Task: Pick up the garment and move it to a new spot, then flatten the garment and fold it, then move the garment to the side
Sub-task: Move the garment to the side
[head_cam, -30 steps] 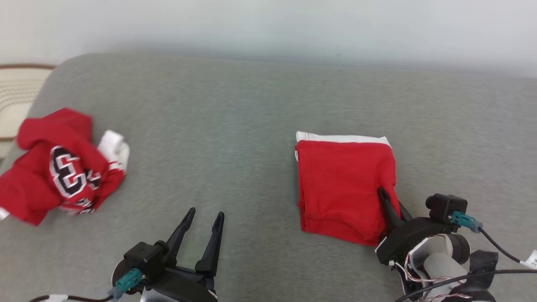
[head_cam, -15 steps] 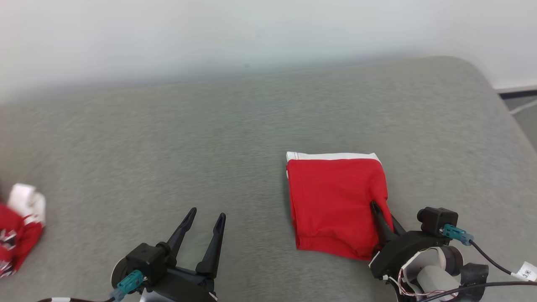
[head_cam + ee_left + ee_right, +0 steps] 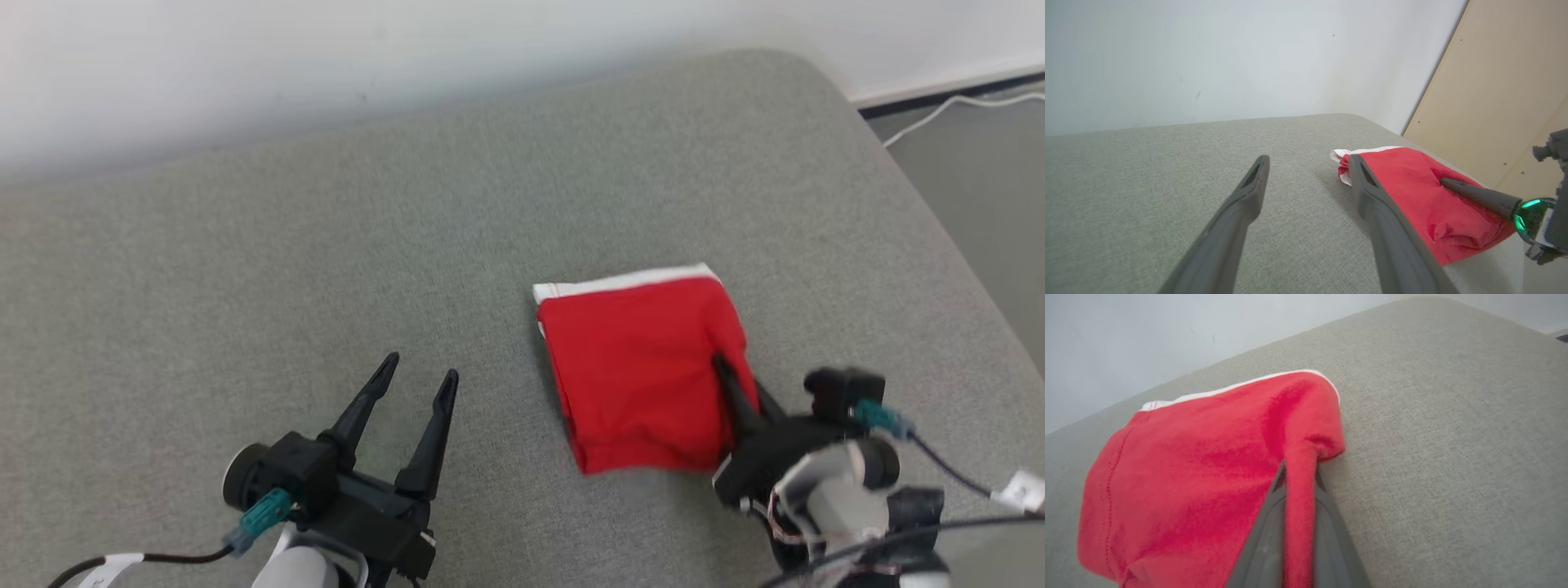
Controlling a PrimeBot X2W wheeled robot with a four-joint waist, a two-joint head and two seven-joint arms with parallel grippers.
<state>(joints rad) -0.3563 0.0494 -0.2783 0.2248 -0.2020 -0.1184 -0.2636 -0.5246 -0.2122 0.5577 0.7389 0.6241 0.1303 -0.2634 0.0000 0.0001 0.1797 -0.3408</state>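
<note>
**Folded garment pinched at its edge, ready for the move aside**

You have the grey fabric-covered worktop [image 3: 245,269] across most of the head view, its far edge against a pale wall [image 3: 326,49]. Past the worktop's rounded far-right corner you can see a strip of floor [image 3: 963,163].

The garment [image 3: 637,376] lies on the right half of the worktop, nearer its front edge than its far one. It is a compact red rectangle, so judge the flattening and folding as done and the move to the side as the step in hand. Its white band [image 3: 620,283] runs along the side facing the worktop's far edge.

Your right claw [image 3: 731,384] sits at the garment's right side, over the worktop's right front. It is closed narrow on a raised ridge of red cloth, as the right wrist view shows plainly. That pinch at the margin probably takes several layers at once, so the fold should hold together when the garment is dragged or lifted.

Your left claw [image 3: 421,367] hangs over the middle front of the worktop, spread wide and holding nothing. It stands apart from the cloth, which keeps it from catching the fold.

A thin white cable [image 3: 939,110] lies on the floor beyond the worktop's right corner, and you need not mind it.
</note>
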